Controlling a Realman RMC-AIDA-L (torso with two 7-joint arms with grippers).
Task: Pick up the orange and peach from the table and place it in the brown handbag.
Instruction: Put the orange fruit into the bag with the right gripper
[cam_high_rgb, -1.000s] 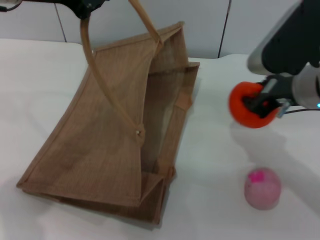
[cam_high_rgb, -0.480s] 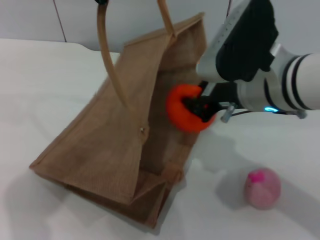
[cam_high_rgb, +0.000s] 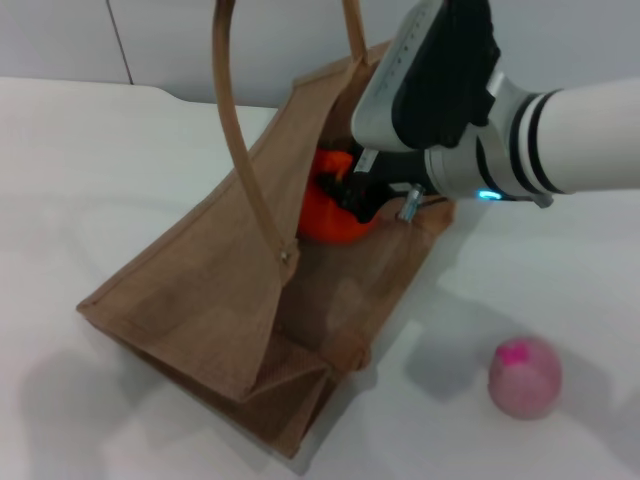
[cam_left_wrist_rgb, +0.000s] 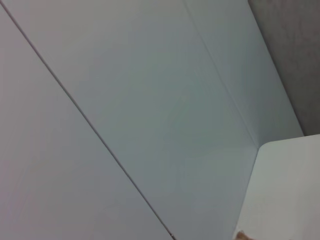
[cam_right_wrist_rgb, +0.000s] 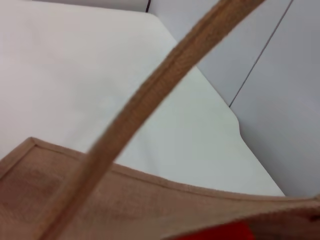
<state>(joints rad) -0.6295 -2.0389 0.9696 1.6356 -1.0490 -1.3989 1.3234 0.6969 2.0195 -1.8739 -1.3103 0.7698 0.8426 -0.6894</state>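
I can't see my left gripper anywhere: the head view cuts off the top of the strap handles (cam_high_rgb: 240, 150) where they leave the frame, and the left wrist view gives me only wall panels and a corner of the white table (cam_high_rgb: 90, 180). My right gripper (cam_high_rgb: 352, 192) is reached into the open mouth of the brown handbag (cam_high_rgb: 220, 300), its dark fingers closed on the orange (cam_high_rgb: 328, 212), which sits inside the opening with its left part hidden behind the bag's wall. The right wrist view shows a handle, the bag's rim and a sliver of orange (cam_right_wrist_rgb: 215, 234). The peach (cam_high_rgb: 524, 375) lies on the table, well apart from the bag.
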